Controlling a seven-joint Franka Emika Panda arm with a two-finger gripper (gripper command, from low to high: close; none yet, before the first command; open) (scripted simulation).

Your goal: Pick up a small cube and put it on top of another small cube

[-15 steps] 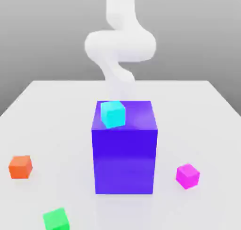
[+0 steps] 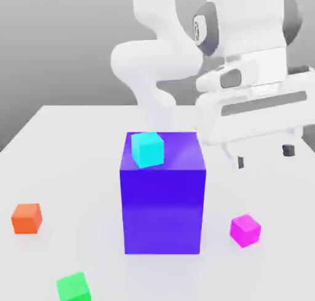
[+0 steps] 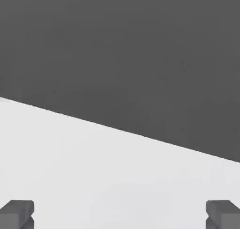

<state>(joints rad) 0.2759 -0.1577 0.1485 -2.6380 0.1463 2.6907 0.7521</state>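
Green cube (image 2: 73, 287) sits nearest, at the front left of the counter (image 2: 74, 146); matte, flat colour, crisp edges. Orange cube (image 2: 27, 218) is a bit further back at far left, same size and finish. Pink cube (image 2: 245, 230), the task's thing, rests alone on the counter at right, just right of the big blue cube (image 2: 162, 201) and apart from it. Nothing is touching it.

Blue cube is much larger, glossy-looking violet faces, and stands centre. Cyan cube (image 2: 147, 149) lies on its top near the left front edge, turned slightly.

Tool (image 2: 263, 157) hangs above the counter behind and above the pink one, right of the blue block; its dark fingertips (image 3: 18, 213) are spread wide with only bare counter between them, so released and empty. White arm, smooth rounded shells, rises behind.

Progress as I read it: nothing picked yet. Left: drop onto pink, clench, lift, carry to another small cube, set down square, let go.
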